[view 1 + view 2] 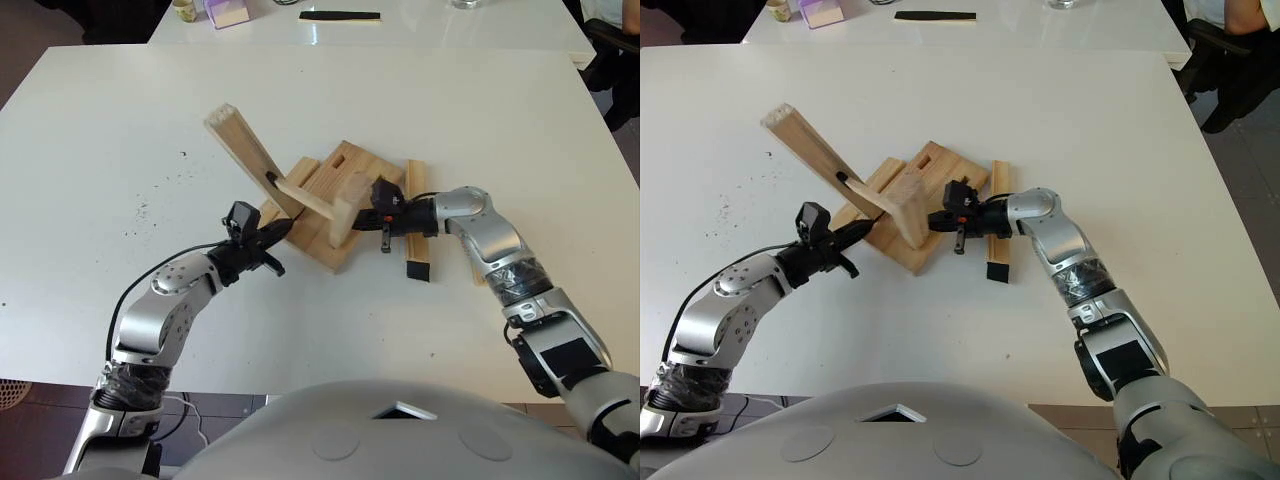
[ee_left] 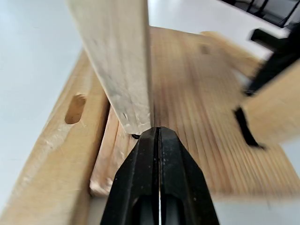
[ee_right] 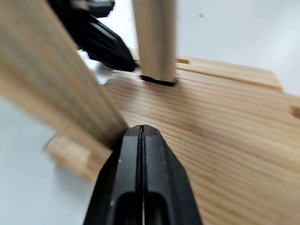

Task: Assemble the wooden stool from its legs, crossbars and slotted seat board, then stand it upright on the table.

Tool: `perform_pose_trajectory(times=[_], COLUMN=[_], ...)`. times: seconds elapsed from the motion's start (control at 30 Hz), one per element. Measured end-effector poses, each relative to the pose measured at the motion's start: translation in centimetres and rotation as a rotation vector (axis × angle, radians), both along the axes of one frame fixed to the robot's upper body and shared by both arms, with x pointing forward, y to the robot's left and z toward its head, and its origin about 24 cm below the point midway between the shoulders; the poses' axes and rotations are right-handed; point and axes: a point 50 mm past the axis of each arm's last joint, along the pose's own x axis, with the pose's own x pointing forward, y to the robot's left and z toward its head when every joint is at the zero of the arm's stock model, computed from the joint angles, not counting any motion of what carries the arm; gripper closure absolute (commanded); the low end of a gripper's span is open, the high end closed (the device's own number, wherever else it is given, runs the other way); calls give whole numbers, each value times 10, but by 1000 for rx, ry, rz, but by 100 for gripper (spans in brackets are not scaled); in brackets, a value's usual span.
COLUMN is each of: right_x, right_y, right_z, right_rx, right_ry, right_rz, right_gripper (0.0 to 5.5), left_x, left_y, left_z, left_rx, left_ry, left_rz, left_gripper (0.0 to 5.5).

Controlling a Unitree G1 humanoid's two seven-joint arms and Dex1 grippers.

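1. The left gripper [image 1: 283,230] sits at the near-left edge of the slotted seat board [image 1: 368,172], which lies flat in the middle of the table [image 1: 120,120]. The left wrist view makes plain that its fingers are pressed together on nothing, tips at the foot of the tilted leg [image 2: 117,61]. It also shows an oval-slotted wooden piece [image 2: 75,108] against the board.
2. That leg leans up and away to the left. A crossbar [image 1: 305,195] joins it to a second leg [image 1: 348,205].
3. The right gripper [image 1: 362,220] is at the second leg's base. The right wrist view shows its fingers closed and empty, tip against that leg.
4. A loose wooden bar [image 1: 416,215] lies just right of the board.
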Motion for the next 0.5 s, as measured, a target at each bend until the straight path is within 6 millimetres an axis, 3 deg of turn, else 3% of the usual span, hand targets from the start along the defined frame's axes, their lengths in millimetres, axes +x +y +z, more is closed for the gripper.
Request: perform_pose_trajectory(times=[0.33,0.43,0.5], right_x=[-33,-21,2], right_y=[28,17,3], right_z=[7,14,27], right_rx=[73,87,91], right_ry=[74,29,-49], right_rz=[94,1,-88], right_gripper=[547,547,547], left_x=[26,29,27], left_y=[5,10,18], left_z=[1,3,9], left_rx=[40,41,25], left_ry=[-43,-52,-75], left_rz=[0,9,39], left_gripper=[550,550,550])
